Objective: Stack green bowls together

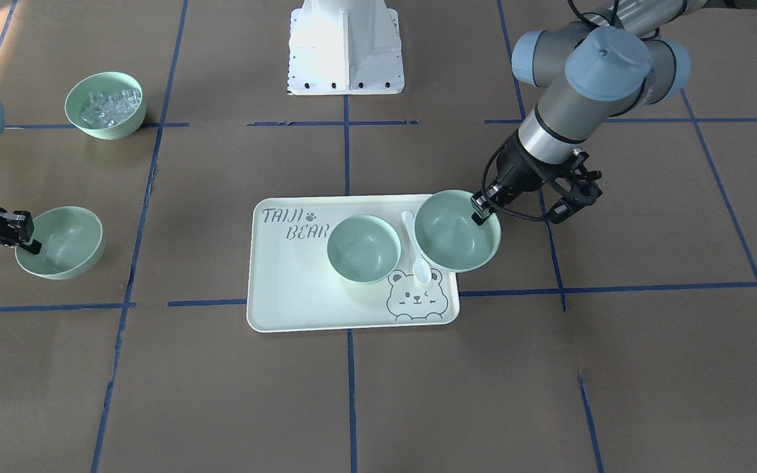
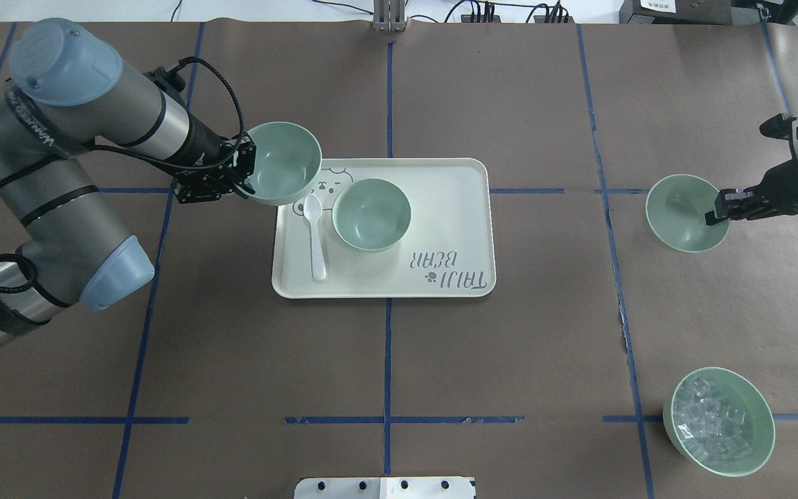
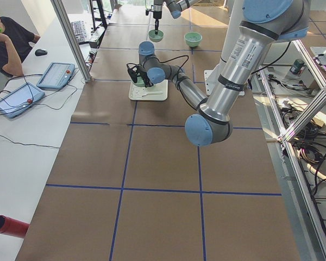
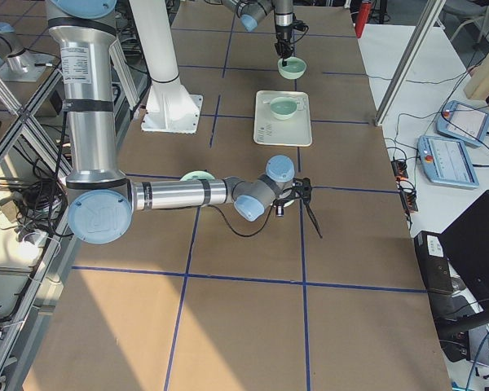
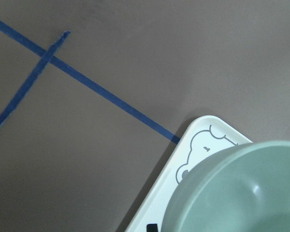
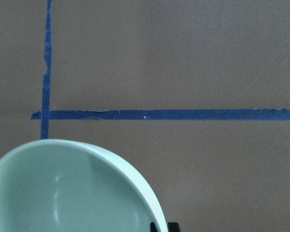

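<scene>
A green bowl (image 6: 72, 193) (empty) fills lower left; end effector (image 6: 162, 226) apparently pinches its rim.

Silver-grey arm tubes (image 2: 52, 201), pale-blue joint caps (image 2: 65, 62) (black cables (image 2: 233, 97) alongside).

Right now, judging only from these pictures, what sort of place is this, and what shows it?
Probably a robotics lab: the table is papered and gridded with blue tape, and an operator is beside it with control tablets.

You are seeing a white spoon (image 2: 314, 235) lying on the tray (image 2: 440, 229) just beside the middle bowl (image 2: 371, 214), crowding its left flank; bare table (image 2: 551, 277) is stretching wide between the tray and the right-hand bowl (image 2: 683, 211).
</scene>
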`<action>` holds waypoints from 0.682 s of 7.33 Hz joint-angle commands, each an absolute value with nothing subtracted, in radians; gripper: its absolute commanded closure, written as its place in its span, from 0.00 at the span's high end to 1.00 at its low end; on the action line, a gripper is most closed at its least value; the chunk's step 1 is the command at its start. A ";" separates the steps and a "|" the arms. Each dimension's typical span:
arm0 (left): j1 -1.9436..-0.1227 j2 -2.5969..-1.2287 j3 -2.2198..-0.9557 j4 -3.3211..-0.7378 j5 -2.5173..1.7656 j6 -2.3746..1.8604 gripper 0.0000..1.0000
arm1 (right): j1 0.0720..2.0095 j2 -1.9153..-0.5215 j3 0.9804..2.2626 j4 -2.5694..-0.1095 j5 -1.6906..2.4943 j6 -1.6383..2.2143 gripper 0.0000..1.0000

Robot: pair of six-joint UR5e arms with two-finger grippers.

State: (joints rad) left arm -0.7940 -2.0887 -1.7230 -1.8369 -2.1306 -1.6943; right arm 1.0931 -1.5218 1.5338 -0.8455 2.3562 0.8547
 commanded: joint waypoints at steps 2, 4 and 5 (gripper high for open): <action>-0.702 -2.196 -1.637 -1.842 -2.067 -1.771 0.00 | 1.167 -1.468 1.535 -0.850 2.468 0.917 0.00; -0.634 -2.235 -1.605 -1.848 -2.020 -1.814 0.00 | 1.177 -1.456 1.534 -0.851 2.471 0.923 0.00; -0.629 -2.265 -1.565 -1.850 -2.020 -1.818 0.00 | 1.181 -1.445 1.535 -0.865 2.479 0.923 0.00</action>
State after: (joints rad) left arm -0.6486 -2.2320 -1.6043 -1.8470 -2.0301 -1.8025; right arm 1.1748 -1.4568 1.5345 -0.8541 2.4706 0.9209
